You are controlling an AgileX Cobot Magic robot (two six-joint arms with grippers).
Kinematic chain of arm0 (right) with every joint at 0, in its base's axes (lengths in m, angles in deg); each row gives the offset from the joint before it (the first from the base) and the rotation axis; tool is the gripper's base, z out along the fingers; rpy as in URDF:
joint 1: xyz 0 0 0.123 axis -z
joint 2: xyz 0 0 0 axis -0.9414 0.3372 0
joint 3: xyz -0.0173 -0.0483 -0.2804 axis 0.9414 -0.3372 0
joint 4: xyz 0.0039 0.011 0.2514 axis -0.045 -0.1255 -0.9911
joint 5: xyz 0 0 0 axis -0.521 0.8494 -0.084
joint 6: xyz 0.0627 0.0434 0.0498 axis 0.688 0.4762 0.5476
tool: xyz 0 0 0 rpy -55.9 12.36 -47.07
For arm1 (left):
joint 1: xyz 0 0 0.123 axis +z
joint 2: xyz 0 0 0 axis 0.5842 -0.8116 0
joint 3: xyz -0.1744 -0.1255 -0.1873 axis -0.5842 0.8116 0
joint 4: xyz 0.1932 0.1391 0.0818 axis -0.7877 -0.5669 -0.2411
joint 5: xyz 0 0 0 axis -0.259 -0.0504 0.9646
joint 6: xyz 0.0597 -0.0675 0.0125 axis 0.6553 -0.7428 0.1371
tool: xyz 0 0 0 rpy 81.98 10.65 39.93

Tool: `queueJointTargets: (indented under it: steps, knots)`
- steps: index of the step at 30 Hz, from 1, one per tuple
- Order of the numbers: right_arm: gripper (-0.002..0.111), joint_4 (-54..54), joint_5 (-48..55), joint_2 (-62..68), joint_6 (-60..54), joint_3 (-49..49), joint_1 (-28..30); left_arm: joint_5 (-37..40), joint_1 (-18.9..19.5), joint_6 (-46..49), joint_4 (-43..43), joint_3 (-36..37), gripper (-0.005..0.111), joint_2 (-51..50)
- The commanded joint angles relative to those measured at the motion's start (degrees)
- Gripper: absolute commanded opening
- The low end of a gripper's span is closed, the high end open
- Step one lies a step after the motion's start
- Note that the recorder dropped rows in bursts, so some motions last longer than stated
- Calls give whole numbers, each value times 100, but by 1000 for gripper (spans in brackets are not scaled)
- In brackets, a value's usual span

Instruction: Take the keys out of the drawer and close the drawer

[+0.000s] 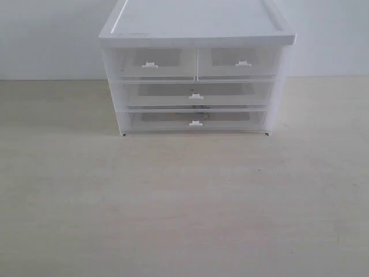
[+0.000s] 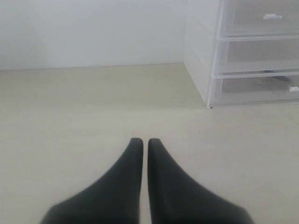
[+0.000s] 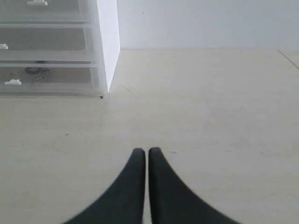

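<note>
A white cabinet (image 1: 196, 34) stands at the back of the table. Its lowest drawer (image 1: 161, 120) is pushed in, with a small white tab handle (image 1: 196, 123). The keys (image 3: 35, 72) show dimly through the translucent front of that drawer (image 3: 60, 77), and as a dark smudge (image 2: 271, 80) in the left wrist view. Neither gripper appears in the exterior view. My left gripper (image 2: 145, 141) is shut and empty over bare table, well short of the cabinet. My right gripper (image 3: 146, 150) is likewise shut and empty, off the cabinet's other front corner.
Above the lowest drawer sits an alike wide drawer (image 1: 173, 94), and over it two half-width drawers (image 1: 150, 62) (image 1: 242, 60). A pale wall (image 1: 46, 34) rises behind the light wooden table (image 1: 184, 202).
</note>
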Motion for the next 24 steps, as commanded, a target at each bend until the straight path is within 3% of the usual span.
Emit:
queueJointTargets:
  steps: [1,12,24]
  knots:
    - [0,9,-69,-31,-34,8,36,-16,19,-55,44,21,4,18]
    - [0,27,-85,-31,-83,8,36,-16,19,-55,44,21,4,18]
    - [0,310,-990,-31,-471,8,36,-16,19,-55,44,21,4,18]
